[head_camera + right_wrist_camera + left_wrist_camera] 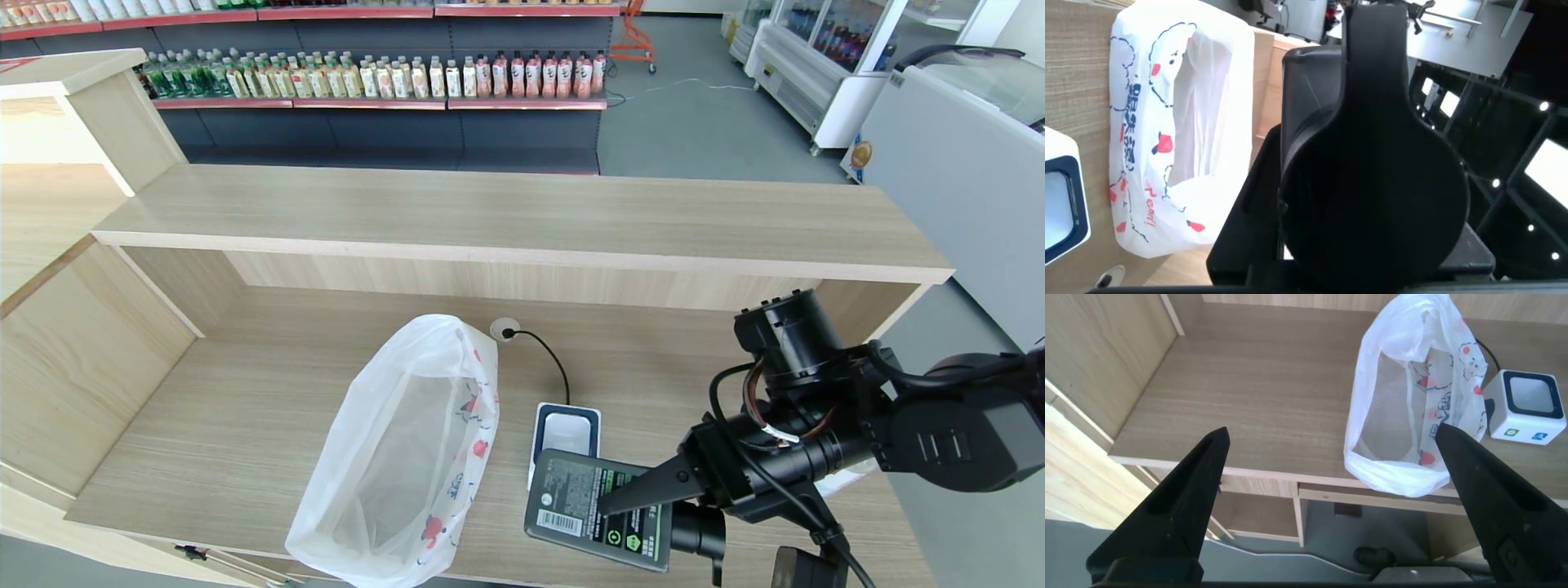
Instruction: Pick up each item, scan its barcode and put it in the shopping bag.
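Where the wooden worktop (245,408) carries the scanner (567,429), everything else sits around that small white and blue box. The white printed shopping bag (408,457) lies just beside the scanner on its left. Its mouth gapes toward the worktop's near edge, and no item shows through the thin plastic.

A flat dark packet (588,506) hangs at the scanner's near side and covers its front edge in the head view. Its printed face and barcode are turned upward. The right gripper (633,510), reaching in from the scanner's right, has its fingers (653,486) closed on this packet, one across the top face. How high the packet sits above the scanner cannot be told.

The left gripper (1331,433) hovers well to the scanner's left, out past the worktop's near edge, with its fingers (1176,514) spread wide and holding nothing. A thin black cable (551,359) runs from behind the scanner to a round hole in the worktop.
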{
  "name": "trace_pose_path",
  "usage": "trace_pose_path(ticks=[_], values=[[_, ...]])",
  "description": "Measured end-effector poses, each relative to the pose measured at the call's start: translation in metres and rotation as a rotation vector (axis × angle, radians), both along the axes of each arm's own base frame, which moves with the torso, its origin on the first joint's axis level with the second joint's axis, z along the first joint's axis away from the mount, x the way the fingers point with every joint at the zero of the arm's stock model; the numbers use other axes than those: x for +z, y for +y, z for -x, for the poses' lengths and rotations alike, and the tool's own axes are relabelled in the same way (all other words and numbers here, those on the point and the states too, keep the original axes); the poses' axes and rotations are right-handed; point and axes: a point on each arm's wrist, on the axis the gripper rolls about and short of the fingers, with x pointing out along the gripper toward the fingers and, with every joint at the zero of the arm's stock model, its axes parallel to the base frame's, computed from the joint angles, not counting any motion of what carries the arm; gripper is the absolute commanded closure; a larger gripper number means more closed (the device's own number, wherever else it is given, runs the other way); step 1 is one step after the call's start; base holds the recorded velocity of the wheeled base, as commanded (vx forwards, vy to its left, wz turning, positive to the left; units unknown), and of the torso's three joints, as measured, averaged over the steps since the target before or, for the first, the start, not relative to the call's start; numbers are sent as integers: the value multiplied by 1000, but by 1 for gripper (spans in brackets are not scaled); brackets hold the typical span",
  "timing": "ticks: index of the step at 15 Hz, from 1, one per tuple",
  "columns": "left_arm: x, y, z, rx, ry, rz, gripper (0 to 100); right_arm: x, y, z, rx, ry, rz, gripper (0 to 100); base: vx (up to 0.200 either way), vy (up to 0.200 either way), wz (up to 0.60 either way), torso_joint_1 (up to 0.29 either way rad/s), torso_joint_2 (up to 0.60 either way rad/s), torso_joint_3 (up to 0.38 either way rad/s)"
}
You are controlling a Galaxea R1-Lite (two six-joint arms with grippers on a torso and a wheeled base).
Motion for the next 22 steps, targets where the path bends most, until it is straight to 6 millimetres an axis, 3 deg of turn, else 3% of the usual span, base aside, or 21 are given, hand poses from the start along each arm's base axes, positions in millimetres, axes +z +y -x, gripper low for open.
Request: trace_pose_path(ticks=[4, 7, 10, 12, 14, 16, 19, 22], values=[[0, 0, 0, 0, 0, 0, 0, 0, -1, 2, 2, 3, 1, 100, 0, 0, 0, 0, 0, 0], [0, 0, 0, 0, 0, 0, 0, 15, -7, 10, -17, 10, -13, 100, 0, 0, 0, 0, 0, 0], [0, 0, 0, 0, 0, 0, 0, 44, -41, 19, -267, 297, -24, 100, 0, 0, 0, 0, 0, 0], [0, 0, 0, 0, 0, 0, 0, 66, -84, 33, -544, 481, -77, 100, 0, 0, 0, 0, 0, 0], [0, 0, 0, 0, 0, 0, 0, 74, -118, 54, -786, 784, -141, 100, 0, 0, 0, 0, 0, 0], [0, 0, 0, 0, 0, 0, 0, 82, -133, 72, -935, 1107, -247, 100, 0, 0, 0, 0, 0, 0], [0, 0, 0, 0, 0, 0, 0, 86, -143, 87, -1086, 1712, -444, 100, 0, 0, 0, 0, 0, 0], [0, 0, 0, 0, 0, 0, 0, 84, -142, 92, -1079, 2353, -621, 100, 0, 0, 0, 0, 0, 0]])
